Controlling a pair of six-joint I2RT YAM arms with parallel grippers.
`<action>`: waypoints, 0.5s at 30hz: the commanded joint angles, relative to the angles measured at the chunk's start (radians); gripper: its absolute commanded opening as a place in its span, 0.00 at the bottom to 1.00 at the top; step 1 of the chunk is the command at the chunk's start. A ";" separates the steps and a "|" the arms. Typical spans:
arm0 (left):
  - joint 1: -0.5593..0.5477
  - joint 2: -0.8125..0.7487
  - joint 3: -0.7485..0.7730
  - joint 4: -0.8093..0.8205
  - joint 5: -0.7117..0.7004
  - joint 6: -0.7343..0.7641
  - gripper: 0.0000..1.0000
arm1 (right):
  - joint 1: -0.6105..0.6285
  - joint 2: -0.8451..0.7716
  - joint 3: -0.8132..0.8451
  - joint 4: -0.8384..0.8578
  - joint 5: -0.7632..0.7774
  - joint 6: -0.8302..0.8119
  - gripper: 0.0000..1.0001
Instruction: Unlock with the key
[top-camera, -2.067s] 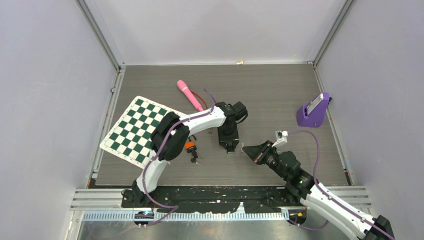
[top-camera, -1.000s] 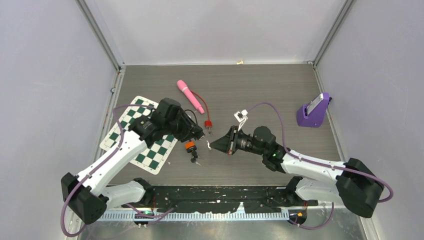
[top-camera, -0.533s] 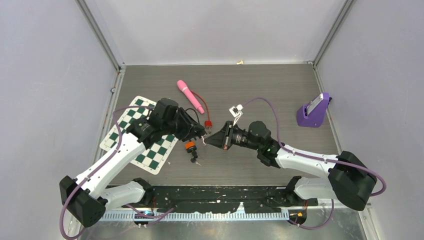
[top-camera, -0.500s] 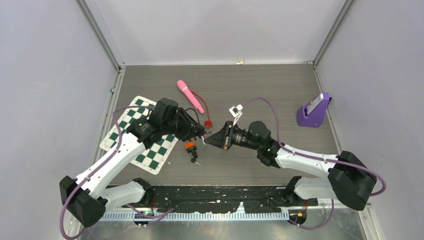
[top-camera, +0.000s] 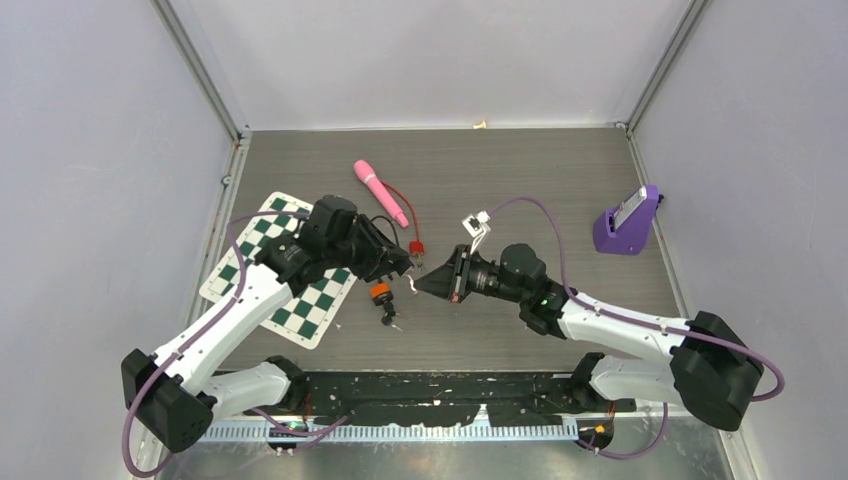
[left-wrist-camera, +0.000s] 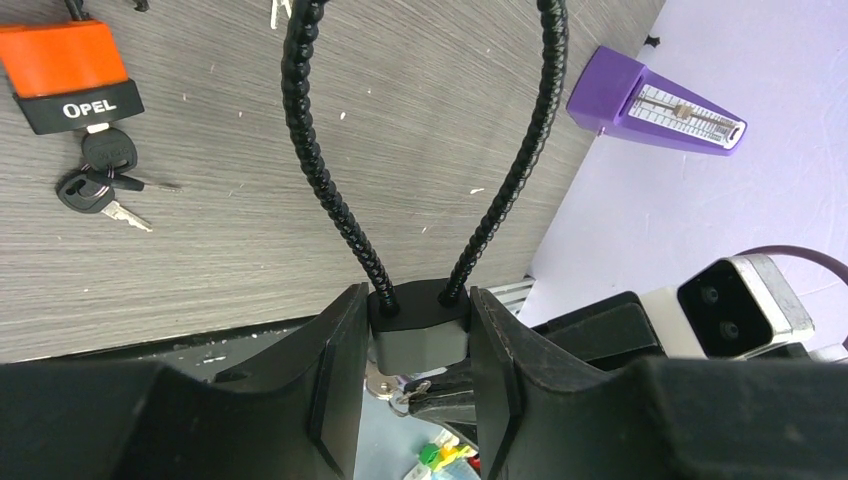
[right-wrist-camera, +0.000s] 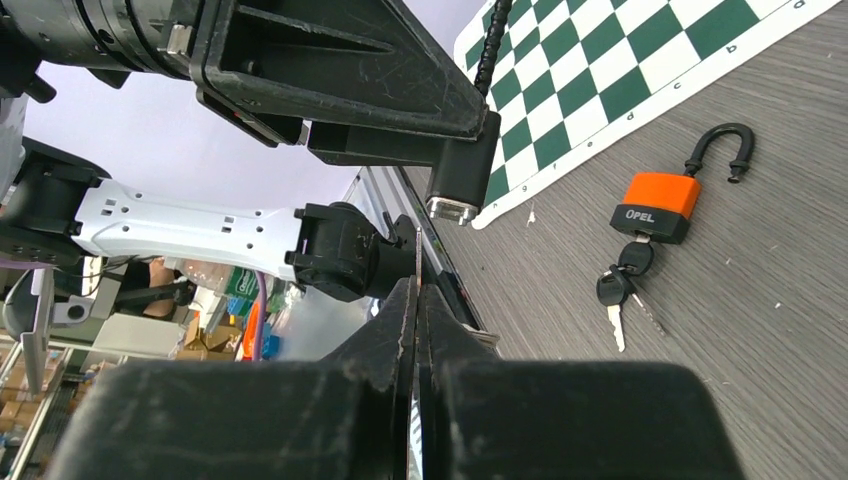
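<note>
My left gripper (left-wrist-camera: 418, 300) is shut on a black padlock (left-wrist-camera: 420, 335) with a long flexible cable shackle (left-wrist-camera: 310, 150), held above the table with its keyhole end toward my right arm. My right gripper (right-wrist-camera: 417, 290) is shut on a thin silver key (right-wrist-camera: 417, 250). In the right wrist view the key's tip stands just short of the padlock's (right-wrist-camera: 467, 165) silver keyhole face. The left wrist view shows the key (left-wrist-camera: 382, 385) right under the lock body. From above, the left gripper (top-camera: 402, 266) and right gripper (top-camera: 420, 284) meet tip to tip.
An orange padlock (top-camera: 380, 293) with a bunch of keys (left-wrist-camera: 100, 180) lies on the table just below the grippers. A chessboard mat (top-camera: 262, 262) lies left, a pink stick (top-camera: 379, 190) and red padlock with keys behind, and a purple metronome (top-camera: 628, 222) far right.
Over the last second my right gripper swung left with the key up to the padlock, then eased back a little to the right. The left gripper has lifted the lock off the table and carried it left, and now holds it still.
</note>
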 joint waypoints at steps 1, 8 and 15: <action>0.007 0.002 0.007 0.061 0.000 0.015 0.00 | 0.005 -0.052 -0.018 0.006 0.044 -0.020 0.05; 0.006 0.001 0.004 0.074 0.022 0.020 0.00 | 0.005 -0.037 -0.009 0.016 0.065 -0.012 0.05; 0.005 -0.006 -0.001 0.086 0.031 0.021 0.00 | 0.004 0.001 -0.021 0.078 0.054 0.024 0.05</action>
